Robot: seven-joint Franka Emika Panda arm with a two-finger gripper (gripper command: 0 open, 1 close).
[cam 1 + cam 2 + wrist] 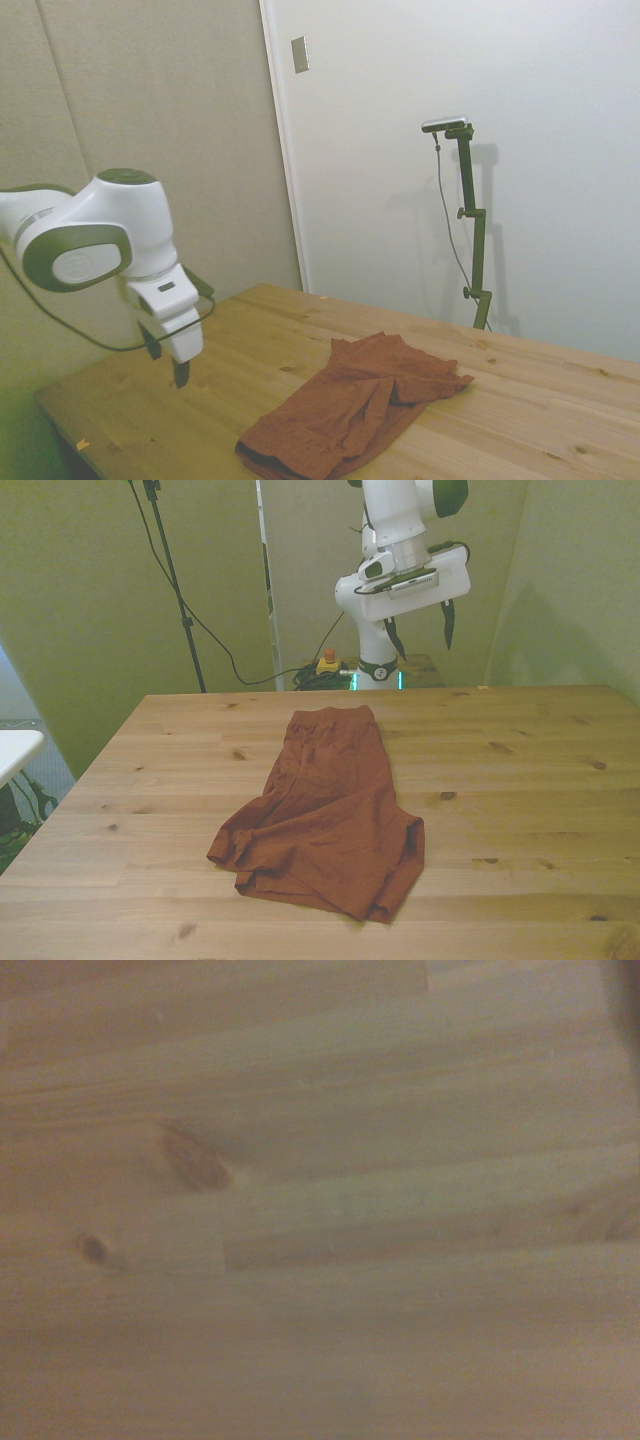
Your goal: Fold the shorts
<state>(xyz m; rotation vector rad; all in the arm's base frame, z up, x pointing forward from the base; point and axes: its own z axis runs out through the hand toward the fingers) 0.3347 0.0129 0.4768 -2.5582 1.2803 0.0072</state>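
We found the shorts (325, 815) lying on the table (520, 780), roughly at its middle and slightly toward the front view's left. The garment was doubled lengthwise, one half resting on the other. Its narrower end lay toward the far edge, and its wider, rumpled end lay toward the near edge, where the layers bunched and did not line up. In the side view the shorts (350, 405) showed a raised ridge along the middle and a dark edge at the near corner. We judged this overlap to be one fold already laid, with the cloth left slack so that it would settle under its own weight.

The hand (420, 630) hung in the air above the far edge of the table, well apart from the shorts and touching nothing. Its two dark fingers (447, 626) pointed down with a clear gap between them, so the hand was released and empty. In the side view the hand (170, 358) stood off the cloth, over bare wood. The wrist view confirmed this, showing only blurred table (400, 1290) boards with knots. We judged that this raised position kept the hand clear of the fabric and left the whole garment unobstructed.
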